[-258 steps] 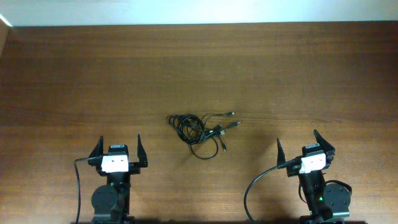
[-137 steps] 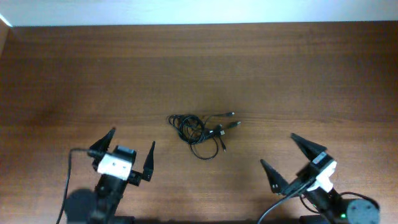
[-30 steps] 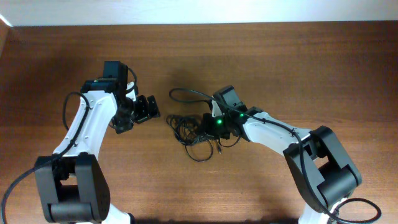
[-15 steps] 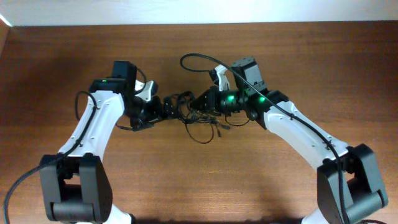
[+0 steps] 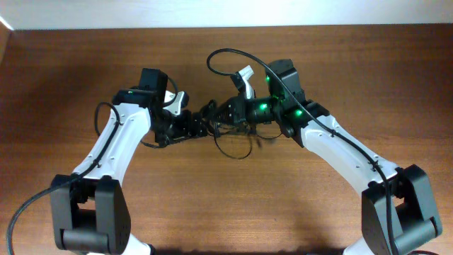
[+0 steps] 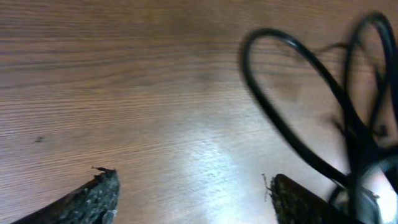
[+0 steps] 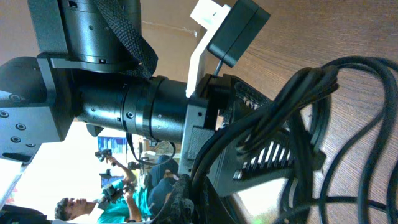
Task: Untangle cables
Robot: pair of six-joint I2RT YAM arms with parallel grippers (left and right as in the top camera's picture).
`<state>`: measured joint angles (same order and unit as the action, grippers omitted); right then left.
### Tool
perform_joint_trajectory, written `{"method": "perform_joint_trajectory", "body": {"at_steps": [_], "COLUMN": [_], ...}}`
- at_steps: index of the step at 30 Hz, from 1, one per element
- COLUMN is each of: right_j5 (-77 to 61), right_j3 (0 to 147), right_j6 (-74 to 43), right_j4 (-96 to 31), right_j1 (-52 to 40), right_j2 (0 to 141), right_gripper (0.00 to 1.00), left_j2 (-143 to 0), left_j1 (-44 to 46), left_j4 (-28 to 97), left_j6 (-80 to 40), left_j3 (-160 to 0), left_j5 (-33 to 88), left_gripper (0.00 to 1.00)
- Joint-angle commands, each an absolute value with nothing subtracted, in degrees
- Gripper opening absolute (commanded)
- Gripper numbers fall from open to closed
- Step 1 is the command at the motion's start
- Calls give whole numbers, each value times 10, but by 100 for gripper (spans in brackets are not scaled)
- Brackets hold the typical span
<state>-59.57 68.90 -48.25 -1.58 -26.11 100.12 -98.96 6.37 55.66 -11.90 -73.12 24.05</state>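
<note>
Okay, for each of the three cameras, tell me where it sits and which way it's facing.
Overhead: fixed above the table, looking straight down; both white arms show, left gripper and right gripper at the cables.
Left wrist: looks down at the table; own fingertips apart at the bottom.
Right wrist: faces sideways at the left arm; own finger low.
All three share the cables.

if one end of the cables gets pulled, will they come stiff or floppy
Probably floppy: the cables bend in loose loops rather than straight runs. Likely light for their length, as the cords look very thin. They may drag along as one clump, since several loops cross each other.
</note>
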Motion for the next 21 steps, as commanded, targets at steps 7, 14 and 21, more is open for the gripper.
{"method": "perform_joint_trajectory", "body": {"at_steps": [7,14,21], "right_j5": [-533,-559,-586], "right_j3": [702,702,702], "right_j6": [-453,-478,-567], "right_j4": [-120,-116,-48], "right_j1": [-252,-238,-239], "right_j2": [978,978,978], "right_gripper": [4,4,4], "left_j2": [-994,-994,-994], "left_j1": [17,-50,-6], "left_j4": [549,554,547], "left_j6": [-102,14,13], "left_j3": [-740,-740,-740], "left_j5": [308,558,515], "left_gripper": [82,89,91]}}
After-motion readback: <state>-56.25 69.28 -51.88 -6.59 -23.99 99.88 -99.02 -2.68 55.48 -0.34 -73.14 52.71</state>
